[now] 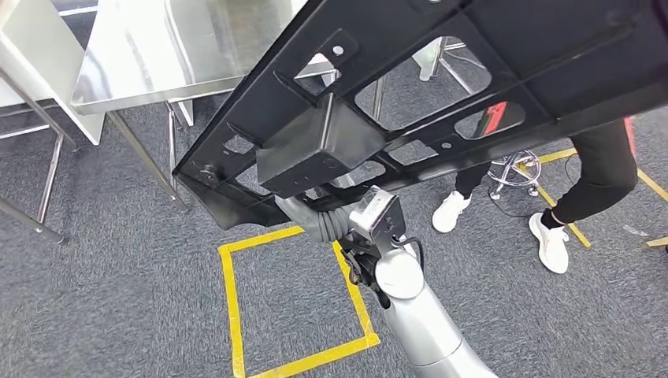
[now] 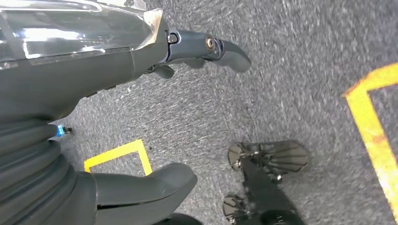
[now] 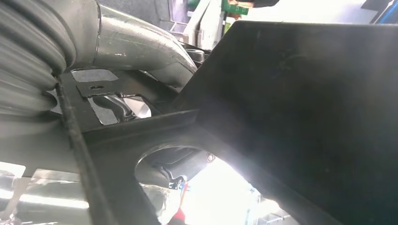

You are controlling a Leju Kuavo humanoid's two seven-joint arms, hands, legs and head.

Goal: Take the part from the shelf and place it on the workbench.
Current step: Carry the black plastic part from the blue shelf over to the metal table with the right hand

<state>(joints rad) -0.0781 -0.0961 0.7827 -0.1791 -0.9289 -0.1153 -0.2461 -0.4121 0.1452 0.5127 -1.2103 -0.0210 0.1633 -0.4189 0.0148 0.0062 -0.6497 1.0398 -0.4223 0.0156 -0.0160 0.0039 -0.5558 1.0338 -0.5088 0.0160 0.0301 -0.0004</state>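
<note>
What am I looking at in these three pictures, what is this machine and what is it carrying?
This is a humanoid robot. The head view looks down from high on its body: a silver arm reaches up under a big black part full of cut-outs, carried above grey carpet. A steel workbench stands ahead; a person's legs are nearby. The other two pictures come from wrist cameras. The left hand hangs open over the floor with yellow tape. The right hand holds the part's frame, its fingers mostly hidden.
</note>
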